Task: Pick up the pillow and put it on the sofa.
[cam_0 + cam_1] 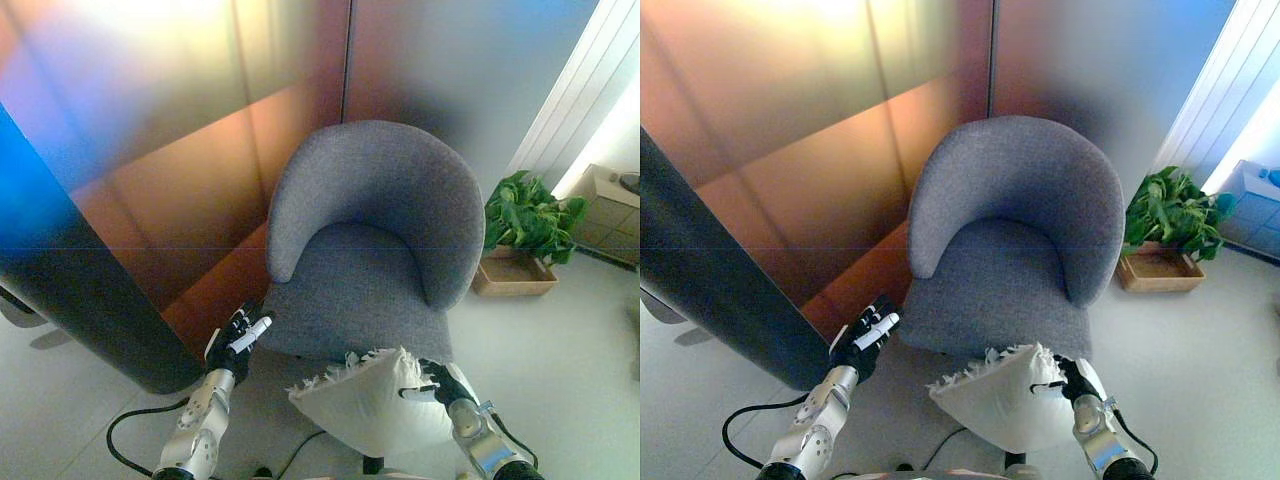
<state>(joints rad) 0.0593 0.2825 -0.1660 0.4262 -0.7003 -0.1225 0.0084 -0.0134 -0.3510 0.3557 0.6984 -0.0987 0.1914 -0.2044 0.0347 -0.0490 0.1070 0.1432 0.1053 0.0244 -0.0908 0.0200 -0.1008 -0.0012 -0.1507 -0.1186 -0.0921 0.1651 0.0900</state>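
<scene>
In front of the chair: the white pillow [370, 400] is resting, just below the gray chair's [375, 240] seat.
Right hand [432, 382]: fingers spread, not holding the pillow.
Left hand [240, 338]: empty, fingers loose, beside the seat.

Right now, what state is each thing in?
White fringed pillow: not held, in front of the seat, not yet on it.
Grey fabric armchair: seat bare.
Right robot hand: open, holding nothing.
Left robot hand: holding nothing.
Green potted plant: upright.
</scene>
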